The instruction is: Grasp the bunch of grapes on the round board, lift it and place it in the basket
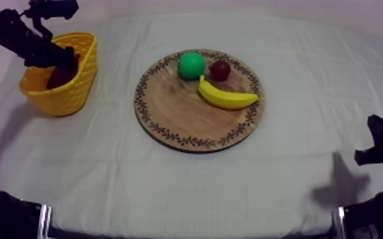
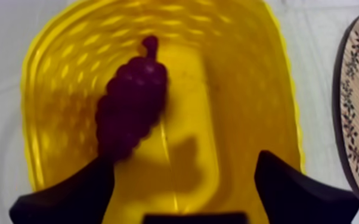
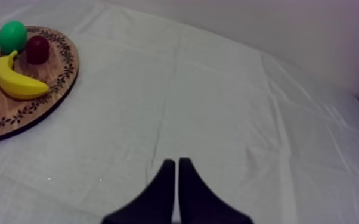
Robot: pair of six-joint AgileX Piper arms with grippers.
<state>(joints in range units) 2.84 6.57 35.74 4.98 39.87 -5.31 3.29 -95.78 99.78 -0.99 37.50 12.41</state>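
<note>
The grey-white cloth-covered table (image 1: 188, 191) carries everything here; on it sits the round wooden board with a patterned rim (image 1: 168, 111), holding a yellow toy banana (image 1: 227, 96), a round green toy fruit (image 1: 191, 65) and a small red fruit (image 1: 220, 70), with no grapes among them; well to the board's left stands the yellow woven plastic basket (image 1: 87, 73), and the dark purple bunch of toy grapes (image 2: 131, 110) lies on its floor, stem pointing away from the wrist; the placing looks done, with only the retreat left. The left gripper (image 2: 186, 161) hangs inside the basket with its black fingers spread wide and nothing between them, one fingertip just beside the bunch's lower end; the right gripper (image 3: 176, 165) rests over bare cloth beside the board, its fingers pressed together into a narrow wedge. The danger, as I judge it, lies in the way out; a slanted lift could let that near fingertip catch the bunch and drag it up the wall; an arm pulled sideways could hook the basket's rim and tip or shove the light basket, spilling the grapes.
</note>
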